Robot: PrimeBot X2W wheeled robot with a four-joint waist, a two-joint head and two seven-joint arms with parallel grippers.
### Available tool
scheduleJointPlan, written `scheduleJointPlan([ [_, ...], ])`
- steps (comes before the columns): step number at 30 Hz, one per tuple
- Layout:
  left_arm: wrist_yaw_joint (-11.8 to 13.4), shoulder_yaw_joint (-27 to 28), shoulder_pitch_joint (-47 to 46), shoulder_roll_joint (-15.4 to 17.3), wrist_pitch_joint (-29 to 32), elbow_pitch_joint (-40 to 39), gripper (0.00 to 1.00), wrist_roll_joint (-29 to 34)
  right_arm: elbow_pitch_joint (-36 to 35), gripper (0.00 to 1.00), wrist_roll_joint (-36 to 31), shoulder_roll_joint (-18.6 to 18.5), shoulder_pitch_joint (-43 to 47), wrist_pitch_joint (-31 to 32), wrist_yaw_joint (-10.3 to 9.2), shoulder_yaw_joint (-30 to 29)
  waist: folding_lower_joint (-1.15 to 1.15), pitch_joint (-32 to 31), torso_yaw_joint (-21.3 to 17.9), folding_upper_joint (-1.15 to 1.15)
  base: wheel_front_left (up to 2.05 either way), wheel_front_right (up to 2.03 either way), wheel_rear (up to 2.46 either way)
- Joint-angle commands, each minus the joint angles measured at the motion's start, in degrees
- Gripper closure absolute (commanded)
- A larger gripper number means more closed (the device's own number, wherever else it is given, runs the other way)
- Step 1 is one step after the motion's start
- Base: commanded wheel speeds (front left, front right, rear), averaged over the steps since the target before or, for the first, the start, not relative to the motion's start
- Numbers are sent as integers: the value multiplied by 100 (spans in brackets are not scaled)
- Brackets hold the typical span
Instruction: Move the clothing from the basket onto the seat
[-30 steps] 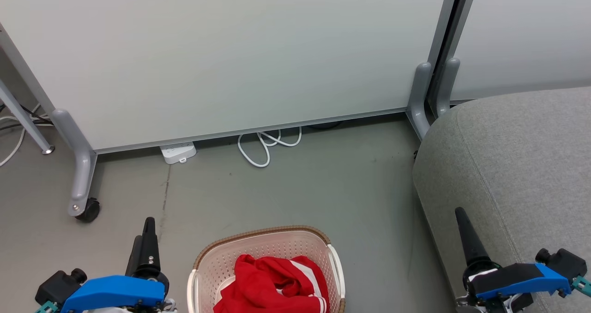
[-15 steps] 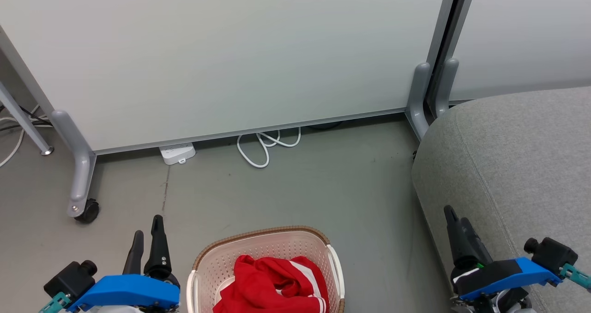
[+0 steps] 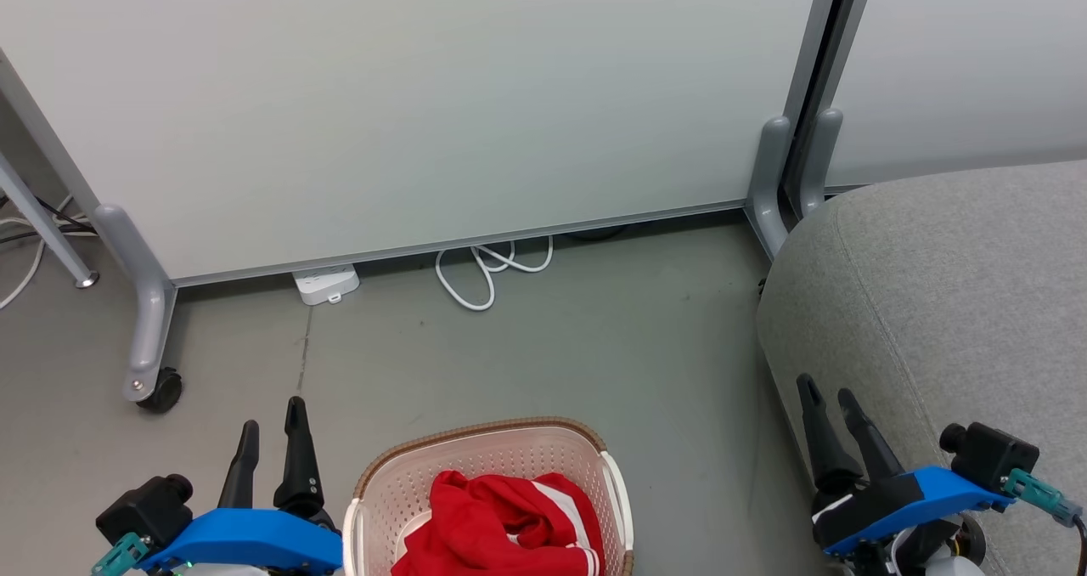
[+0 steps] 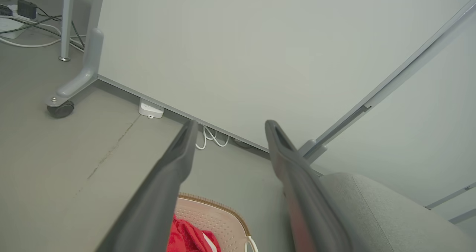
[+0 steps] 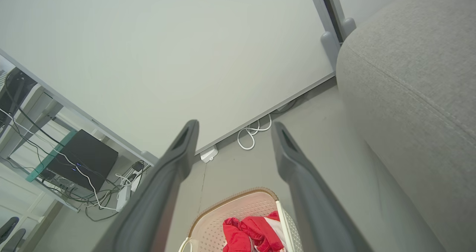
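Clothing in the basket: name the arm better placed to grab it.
Probably left. The left tool hangs open right beside the basket holding the clothing; the right tool, also open, sits farther off by the seat.

The left end effector (image 3: 272, 419) and right end effector (image 3: 825, 389) hover low, both spread apart and empty.

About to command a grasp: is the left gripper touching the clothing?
Apart. Head view: the left gripper is open, left of the basket, whose rim and bare wall lie between it and the clothing.
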Motion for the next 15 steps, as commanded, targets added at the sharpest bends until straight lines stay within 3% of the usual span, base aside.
scheduleJointPlan([
  [1, 34, -30, -16, 35, -55, -41, 0, 176, -37, 0, -170, -42, -151, -51, 8, 30, 0, -1, -3, 0, 0, 0, 0],
  [15, 21, -66, -22, 34, -274, -2, 0, 993, 41, 0, -1059, -48, -194, -157, 10, 179, 0, -27, -18, 0, 0, 0, 0],
])
